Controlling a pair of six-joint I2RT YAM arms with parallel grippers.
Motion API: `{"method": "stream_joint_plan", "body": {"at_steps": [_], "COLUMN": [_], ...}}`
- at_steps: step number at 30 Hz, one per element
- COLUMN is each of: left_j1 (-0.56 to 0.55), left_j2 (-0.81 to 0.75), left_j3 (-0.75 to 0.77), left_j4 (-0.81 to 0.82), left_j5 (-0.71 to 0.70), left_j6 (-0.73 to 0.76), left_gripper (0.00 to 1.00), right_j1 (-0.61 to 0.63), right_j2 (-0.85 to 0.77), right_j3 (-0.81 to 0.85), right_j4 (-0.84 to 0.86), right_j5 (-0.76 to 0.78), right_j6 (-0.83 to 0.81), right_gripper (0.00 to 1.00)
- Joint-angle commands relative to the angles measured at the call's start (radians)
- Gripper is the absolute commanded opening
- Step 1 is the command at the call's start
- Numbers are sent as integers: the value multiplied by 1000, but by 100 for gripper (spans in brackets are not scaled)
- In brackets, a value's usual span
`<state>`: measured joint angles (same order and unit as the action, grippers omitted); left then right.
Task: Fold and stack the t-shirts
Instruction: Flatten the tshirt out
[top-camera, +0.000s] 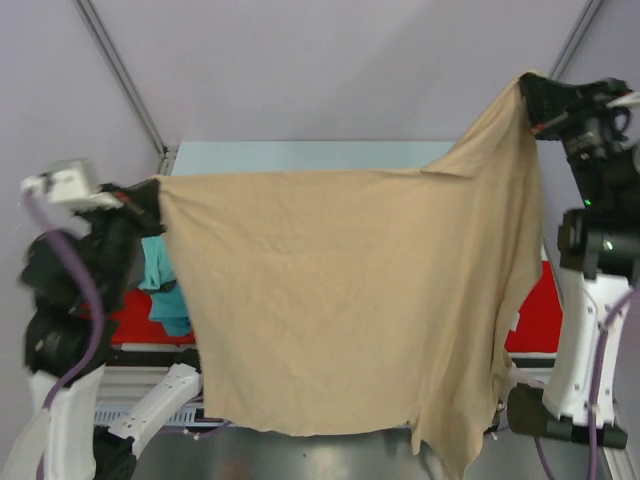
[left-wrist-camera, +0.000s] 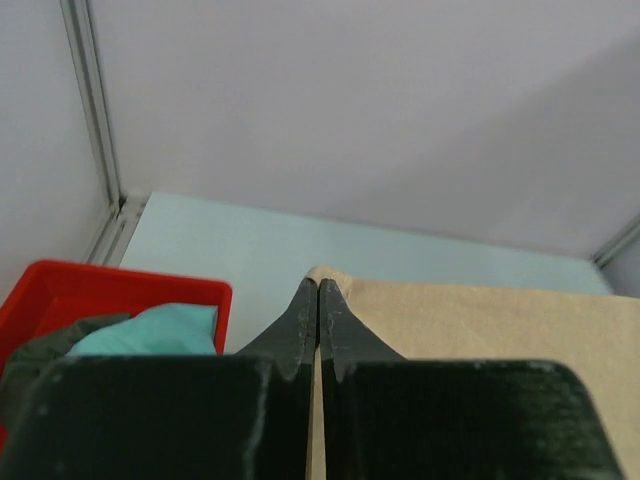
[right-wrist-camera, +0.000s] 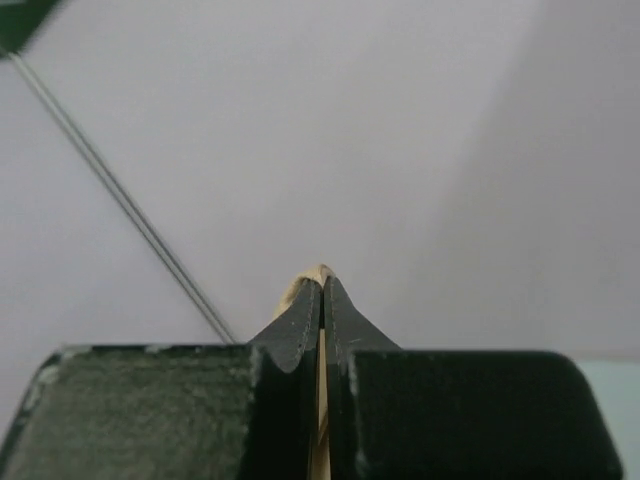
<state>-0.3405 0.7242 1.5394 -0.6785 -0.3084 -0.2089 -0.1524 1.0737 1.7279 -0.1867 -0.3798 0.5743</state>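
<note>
Right now both arms are holding the tan t-shirt (top-camera: 340, 300) up in the air, stretched out like a sheet btwn them. The left hand (top-camera: 152, 192) is pinching the shirt's upper left corner, its fingers pressed together on the cloth. In the left wrist view a bit of tan is poking out just past the tips. The right hand (top-camera: 537, 103) is gripping the opposite upper corner, also clamped tight on the fabric. It's sitting clearly higher than the left one, so the top edge is sloping up twd the right. The shirt is hanging in front of the pale bench (top-camera: 300, 157) and hiding most of it. Its bottom hem is dangling near the arm bases, w/ the lower right corner drooping further down.

Behind the shirt on the left, a teal t-shirt (top-camera: 165, 290) is lying bunched in a red tray (top-camera: 135, 322). A dark grey t-shirt (left-wrist-camera: 45, 345) is lying crumpled right beside the teal one, touching it. Something flat and red (top-camera: 535, 315) is showing on the right past the shirt's edge. Can't tell what it is from here.
</note>
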Motion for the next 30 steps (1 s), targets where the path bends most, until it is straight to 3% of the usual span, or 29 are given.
{"method": "stream_joint_plan", "body": {"at_steps": [1,5,10,18,26,30], "left_j1": [-5,23,153,195,207,209], "left_j2": [90,211,443,871,1098,1129], "left_j3": [-155,-358,-435,-228,-15,8], "left_j4": [164,312,433,422,384,384], "left_j5": [-67,-101,25,28,49,78], "left_j6": [42,55,2,40,68,66], "left_gripper": [0,0,0,0,0,0], "right_j1": [4,30,39,73,93,91], "right_j2": [94,213,501,943,1255,1281], "right_j3": [-114,-258,-242,82,476,519], "right_j4": [140,259,360,348,213,149], "right_j5": [-10,-1,-16,-62,-51,-47], "right_j6": [-27,-40,-68,-62,-96,-99], "right_gripper": [0,0,0,0,0,0]}}
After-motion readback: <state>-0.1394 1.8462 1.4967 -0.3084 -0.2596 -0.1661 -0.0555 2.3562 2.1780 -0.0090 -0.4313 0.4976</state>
